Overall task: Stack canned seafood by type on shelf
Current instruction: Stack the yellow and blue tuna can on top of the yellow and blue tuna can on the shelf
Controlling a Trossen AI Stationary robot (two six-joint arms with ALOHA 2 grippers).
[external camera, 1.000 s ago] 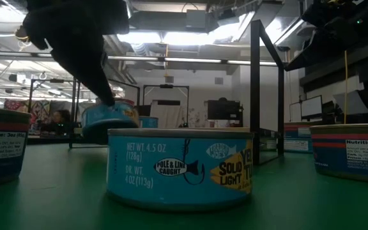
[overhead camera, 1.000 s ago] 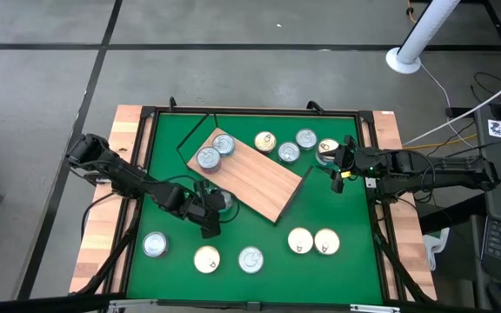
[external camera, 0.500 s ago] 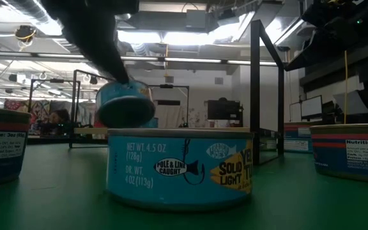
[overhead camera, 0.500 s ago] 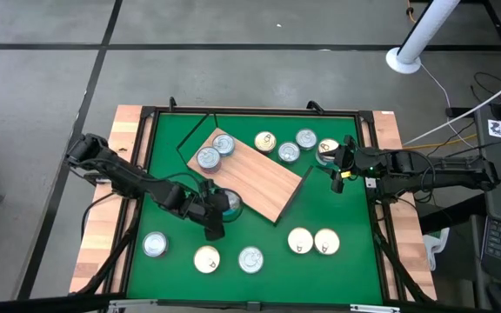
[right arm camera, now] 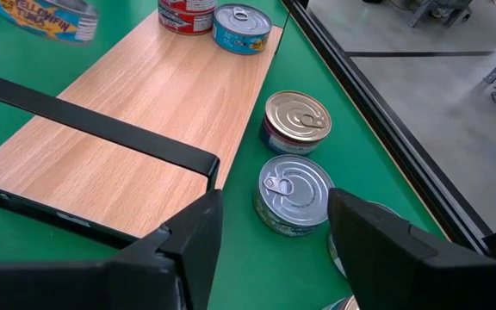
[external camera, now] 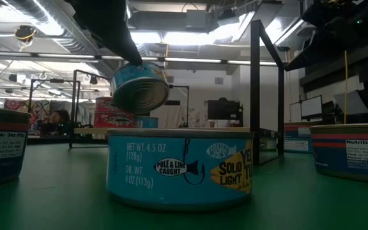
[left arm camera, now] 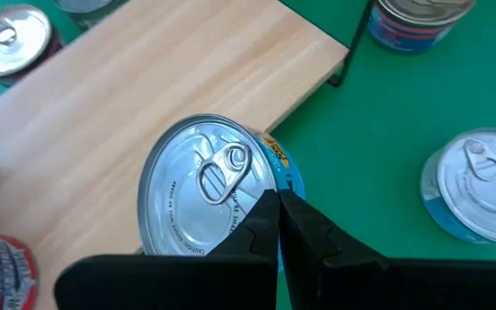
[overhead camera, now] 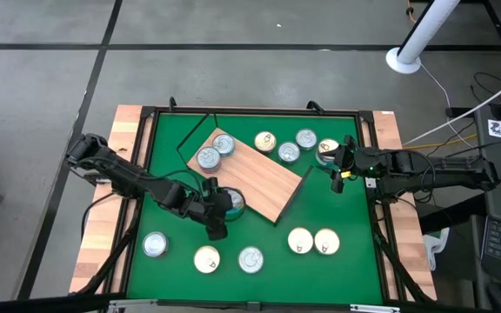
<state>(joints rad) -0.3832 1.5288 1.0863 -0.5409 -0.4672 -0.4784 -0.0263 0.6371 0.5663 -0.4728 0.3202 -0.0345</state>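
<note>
Lifted higher, tin [left arm camera: 205,198] pinched in left end effector [left arm camera: 275,226], above shelf [left arm camera: 145,77] edge

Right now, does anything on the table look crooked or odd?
Yes. The shelf lies skewed on the green mat rather than square to its edges, and the blue tin gripped by the left pincer hangs tilted above it.

Tin [left arm camera: 203,200] lid — bright, glossy metal with pull tab; side label glossy blue. Shelf [overhead camera: 259,176] — pale wood grain, smooth matt. Table mat [overhead camera: 337,209] green, matt, smooth.
</note>
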